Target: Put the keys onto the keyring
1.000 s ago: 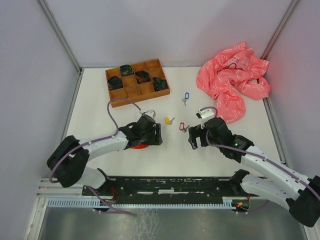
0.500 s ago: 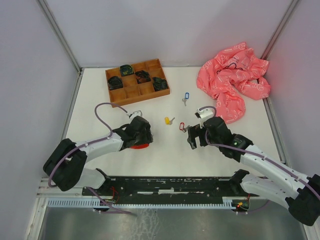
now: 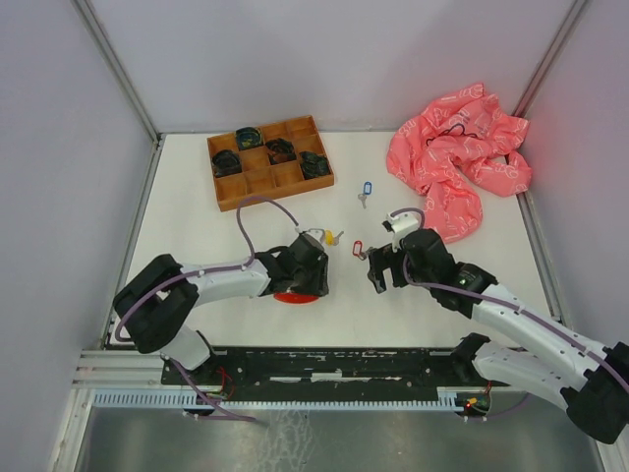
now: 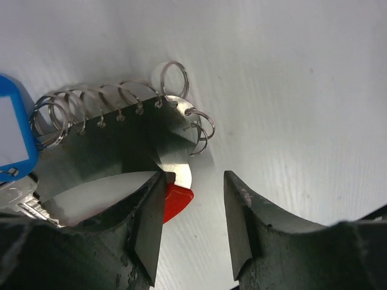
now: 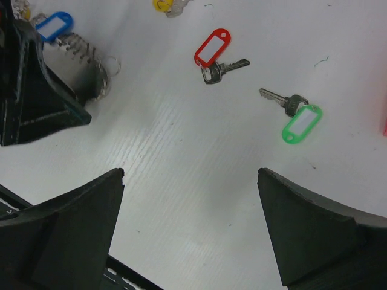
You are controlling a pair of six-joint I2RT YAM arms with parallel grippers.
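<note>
The keyring shows in the left wrist view as a shiny metal plate (image 4: 172,154) with several thin rings along its edge and a red plastic piece (image 4: 176,202) below. A blue tag (image 4: 12,127) hangs at its left end. My left gripper (image 4: 193,223) is open; its left finger touches the plate's edge, and the tip of the red piece lies between the jaws. My right gripper (image 5: 190,223) hovers wide open over bare table. Beyond it lie a red-tagged key (image 5: 214,51) and a green-tagged key (image 5: 299,121). A yellow-tagged key (image 3: 332,237) and a blue-tagged key (image 3: 366,189) lie further back.
A wooden compartment tray (image 3: 228,193) holding dark items stands at the back left. A crumpled pink cloth (image 3: 452,162) lies at the back right. The left gripper (image 3: 313,254) and right gripper (image 3: 376,270) are close together mid-table.
My left gripper swung left, then back right towards the keys, the red piece moving with it. The right arm has barely moved.
</note>
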